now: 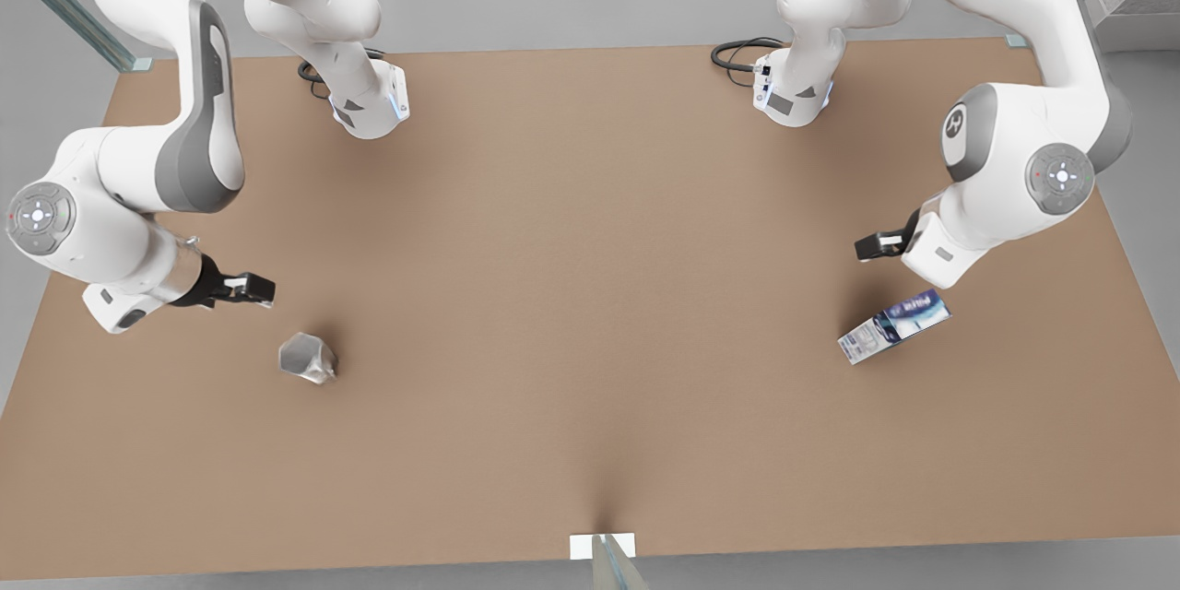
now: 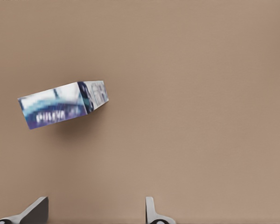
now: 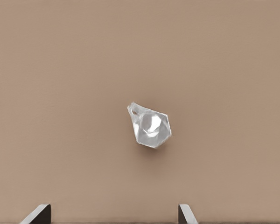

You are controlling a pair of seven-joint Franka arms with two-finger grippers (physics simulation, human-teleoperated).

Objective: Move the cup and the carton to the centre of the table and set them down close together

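The silvery faceted cup (image 1: 308, 358) lies on the brown table (image 1: 590, 258) toward the front view's left. My right gripper (image 1: 258, 289) hovers just behind it, and in the right wrist view the cup (image 3: 150, 126) sits ahead of that open gripper (image 3: 113, 212), apart from both fingers. The white and blue carton (image 1: 894, 326) lies on its side at the front view's right. Above and behind it is my left gripper (image 1: 876, 246). In the left wrist view the carton (image 2: 63, 105) lies off to one side of the open gripper (image 2: 94, 210), untouched.
Both arm bases (image 1: 369, 106) (image 1: 793, 92) stand at the table's back edge, each with a black cable (image 1: 737, 51). A small white bracket (image 1: 603, 546) sits at the front edge. Wide bare tabletop lies between cup and carton.
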